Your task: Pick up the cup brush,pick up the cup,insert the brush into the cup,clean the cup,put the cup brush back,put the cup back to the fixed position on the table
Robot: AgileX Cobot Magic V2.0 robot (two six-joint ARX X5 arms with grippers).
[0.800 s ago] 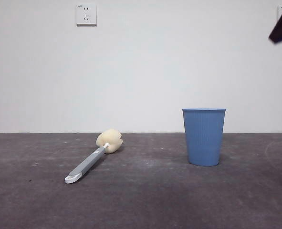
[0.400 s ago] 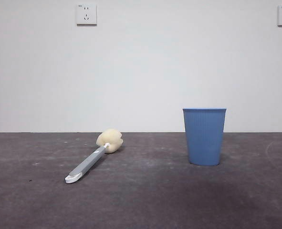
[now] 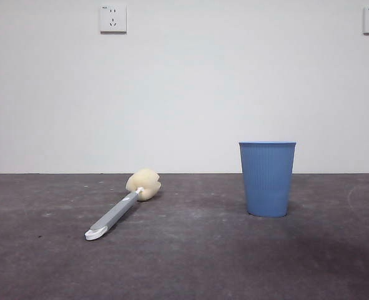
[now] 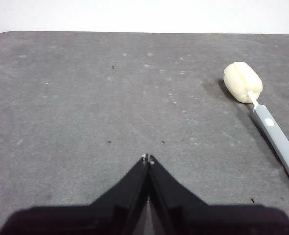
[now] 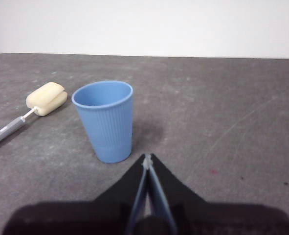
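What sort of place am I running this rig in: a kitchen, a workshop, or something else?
Most likely a lab test bench, not a kitchen: a bare dark grey table against a plain white wall with a wall socket, holding only the cup brush and the cup.

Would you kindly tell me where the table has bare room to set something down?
The table is bare between the cup brush and the cup, and in front of both. Nowhere looks crowded.

Left gripper (image 4: 147,159) and right gripper (image 5: 147,157) hang above the surface, jaws pressed together.
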